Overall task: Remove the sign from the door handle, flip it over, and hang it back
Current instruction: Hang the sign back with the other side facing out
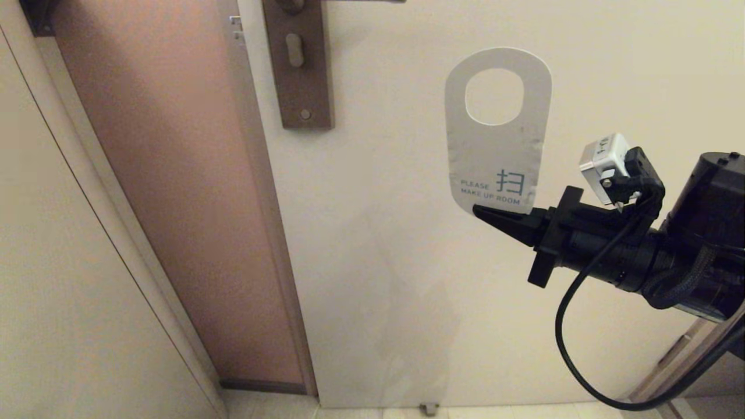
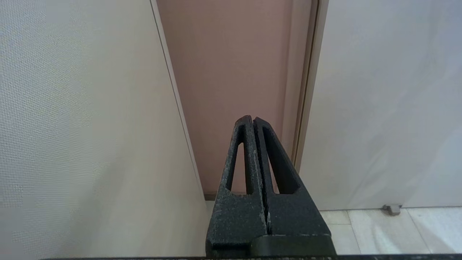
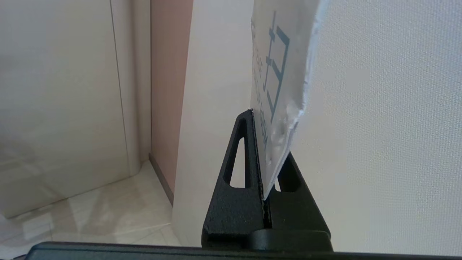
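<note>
One black two-fingered right gripper (image 1: 495, 216) does the work at this moment; its tapered fingers are closed flat against each other on the lower rounded end of the sign (image 1: 497, 131), a flat white card door hanger with a big oval hole and the words "PLEASE MAKE UP ROOM" printed in teal. No tabletop shows anywhere, so places are given against the door instead. In the right wrist view the card's bottom edge (image 3: 279, 119) is pinched between the fingers and looks slightly crumpled where it enters them. The sign stands upright above the gripper, hole end up, white face toward the head camera, off the handle and well apart from it, held in front of the pale cream door panel (image 1: 407, 262).

Farther back and to the robot's left, the dark bronze-brown metal door handle (image 1: 297, 58) shows mostly as its tall narrow backplate with a keyhole slot; the lever bar itself is cut off at the picture's top edge. Beyond the door's edge lies a pinkish-brown wall surface (image 1: 163, 174).

The left gripper (image 2: 253, 122), out of the head view, is closed on nothing and faces the door gap low down, apparently parked.

Judging risks: the grip is only on a thin margin, so rotating the card could let it slip or bend. Rehanging may fail if the oval hole misses the lever's tip.
</note>
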